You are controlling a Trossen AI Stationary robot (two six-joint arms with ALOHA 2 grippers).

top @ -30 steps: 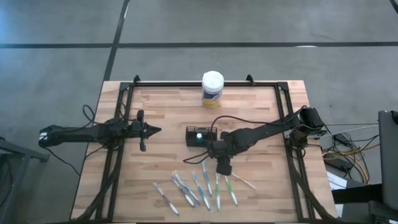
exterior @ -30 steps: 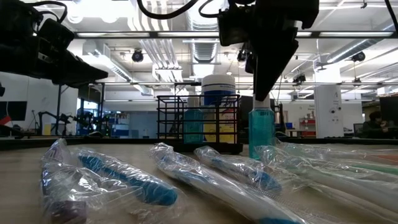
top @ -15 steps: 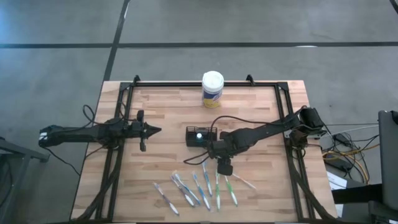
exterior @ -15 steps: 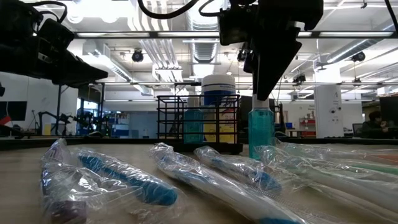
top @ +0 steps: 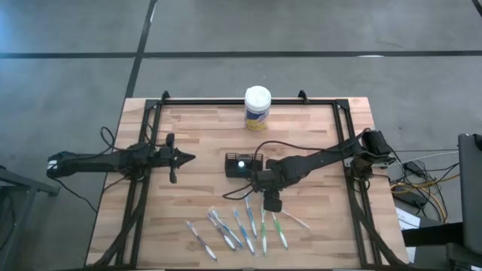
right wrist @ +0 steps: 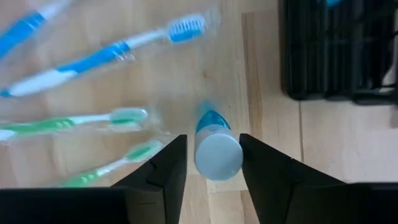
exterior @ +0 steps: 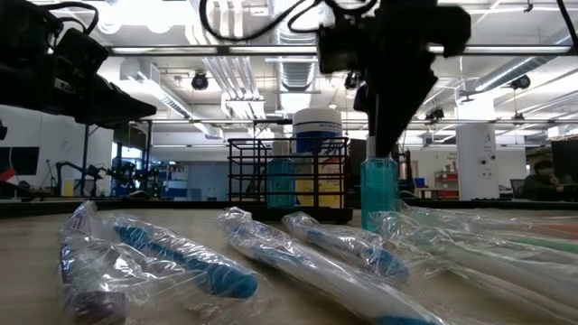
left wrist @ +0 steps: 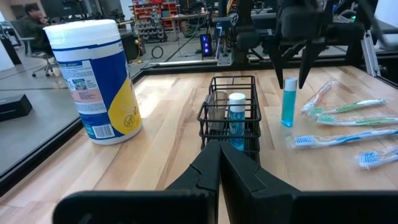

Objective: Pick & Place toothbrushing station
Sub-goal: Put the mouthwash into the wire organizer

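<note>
The black wire-mesh caddy (top: 242, 164) stands mid-table and holds one blue tube with a white cap (left wrist: 236, 111). A second blue tube (left wrist: 289, 102) stands upright on its base on the table just right of the caddy. My right gripper (right wrist: 211, 142) hangs over this tube, open, with one finger on either side of the white cap (right wrist: 217, 155) and a gap showing on both sides. Several plastic-wrapped blue, green and white toothbrushes (top: 241, 226) lie flat near the front edge. My left gripper (left wrist: 217, 158) waits shut at the table's left, pointing toward the caddy.
A white-lidded canister with a yellow label (top: 257, 108) stands at the far edge, behind the caddy. Black frame rails (top: 143, 143) run along the table's left, right and far sides. The wrapped toothbrushes (exterior: 181, 262) fill the near middle of the table.
My right gripper has shifted slightly over the standing tube, which has stayed upright in its place.
</note>
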